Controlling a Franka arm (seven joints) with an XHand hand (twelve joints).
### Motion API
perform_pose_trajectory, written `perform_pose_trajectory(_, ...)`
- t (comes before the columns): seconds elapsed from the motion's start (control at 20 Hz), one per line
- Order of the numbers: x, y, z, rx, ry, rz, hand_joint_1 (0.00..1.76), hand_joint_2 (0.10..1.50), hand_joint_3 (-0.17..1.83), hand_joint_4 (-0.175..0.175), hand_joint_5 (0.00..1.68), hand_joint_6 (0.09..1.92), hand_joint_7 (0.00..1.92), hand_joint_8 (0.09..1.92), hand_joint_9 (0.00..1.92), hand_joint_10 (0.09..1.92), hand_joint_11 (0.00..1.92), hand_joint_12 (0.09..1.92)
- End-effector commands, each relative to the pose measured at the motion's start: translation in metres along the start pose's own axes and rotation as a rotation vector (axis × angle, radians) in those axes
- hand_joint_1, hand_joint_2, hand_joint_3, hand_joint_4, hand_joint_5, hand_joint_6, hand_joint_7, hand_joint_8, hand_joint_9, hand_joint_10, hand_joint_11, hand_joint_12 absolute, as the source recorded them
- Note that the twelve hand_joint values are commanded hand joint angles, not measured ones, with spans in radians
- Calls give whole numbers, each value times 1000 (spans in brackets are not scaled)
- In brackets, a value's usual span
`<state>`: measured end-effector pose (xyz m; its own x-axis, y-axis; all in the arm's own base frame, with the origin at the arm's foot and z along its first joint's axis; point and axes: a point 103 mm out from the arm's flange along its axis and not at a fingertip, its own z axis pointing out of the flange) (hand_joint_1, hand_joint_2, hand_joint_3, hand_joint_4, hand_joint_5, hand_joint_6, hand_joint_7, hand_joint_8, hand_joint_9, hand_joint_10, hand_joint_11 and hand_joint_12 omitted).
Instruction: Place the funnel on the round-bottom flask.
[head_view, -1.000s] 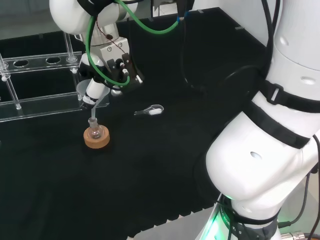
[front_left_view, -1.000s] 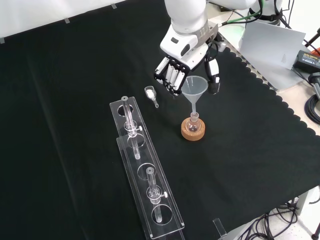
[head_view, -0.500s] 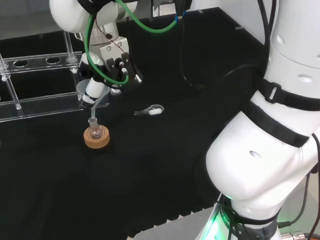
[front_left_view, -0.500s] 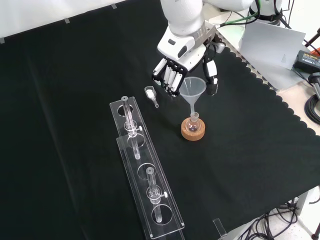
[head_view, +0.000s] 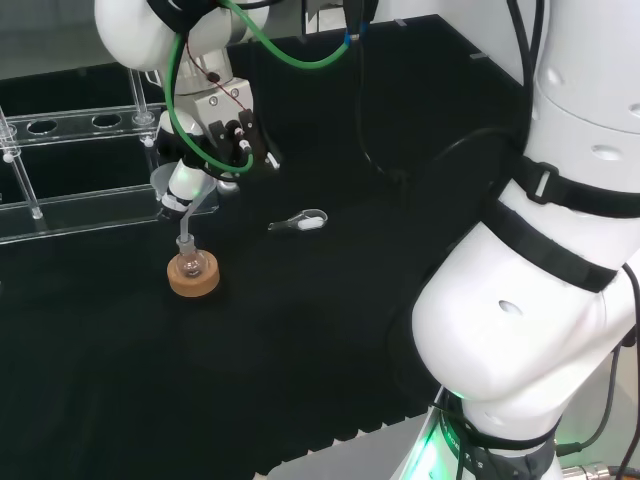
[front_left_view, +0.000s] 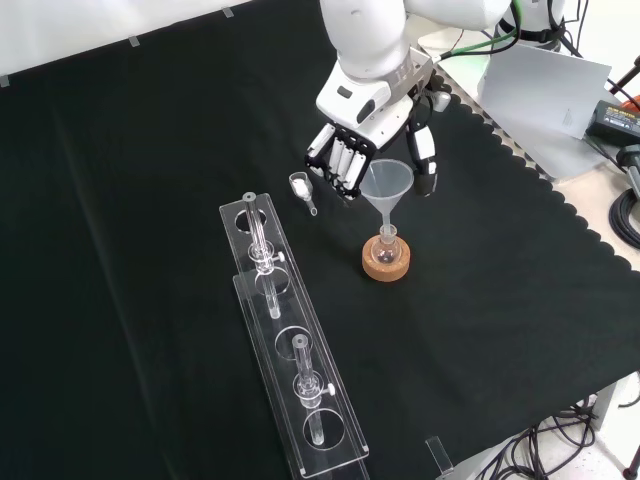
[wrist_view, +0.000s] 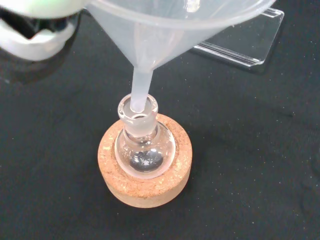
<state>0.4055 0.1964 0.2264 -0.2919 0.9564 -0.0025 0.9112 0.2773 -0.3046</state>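
Front view first: the hand (front_left_view: 372, 150) hangs over the middle of the black cloth (front_left_view: 140, 150), fingers (front_left_view: 338, 162) spread on one side of the funnel (front_left_view: 385, 183), thumb on the other. From where I stand, the fingers and thumb seem to grip the funnel's cone; the hand looks to be holding it. The funnel stands upright with its stem down in the neck of the round-bottom flask (front_left_view: 387, 243), which sits in a cork ring (front_left_view: 386, 263) at about 6 o'clock from the hand. A small scoop (front_left_view: 301, 188) with something white in it lies on the cloth at roughly 9 o'clock from the funnel, just beside the fingers. Two clear racks (front_left_view: 290, 350) stretch away toward 7 o'clock of the flask, with glass tubes standing in some of their holes.

From the head view, the hand (head_view: 215, 145) sits at about 12 o'clock above the flask (head_view: 190, 262) and its cork ring (head_view: 194, 279), the funnel (head_view: 175, 188) pale between them. The scoop (head_view: 300, 221) lies toward 2 o'clock of the ring.

Up close in the wrist view, the funnel (wrist_view: 165, 30) stem enters the flask (wrist_view: 145, 145) mouth, and the bulb rests centred in the cork ring (wrist_view: 145, 180).
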Motion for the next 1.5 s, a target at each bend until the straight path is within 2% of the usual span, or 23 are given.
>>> perform_pose_trajectory(0.05,-2,0,1,0,6,-5,879,506,559,-14,658,675,1024,495,856,454,50,1539)
perform_pose_trajectory(0.75,9,9,25,29,13,-13,878,508,560,-14,662,677,1025,495,855,455,45,1541)
perform_pose_trajectory(1.05,4,9,32,31,24,-14,879,508,561,-15,664,677,1026,495,855,456,38,1541)
perform_pose_trajectory(1.25,2,11,32,38,-3,-13,880,509,562,-15,665,677,1026,495,854,456,30,1542)
perform_pose_trajectory(1.5,2,18,34,30,26,-7,880,509,562,-15,666,677,1026,495,853,456,20,1545)
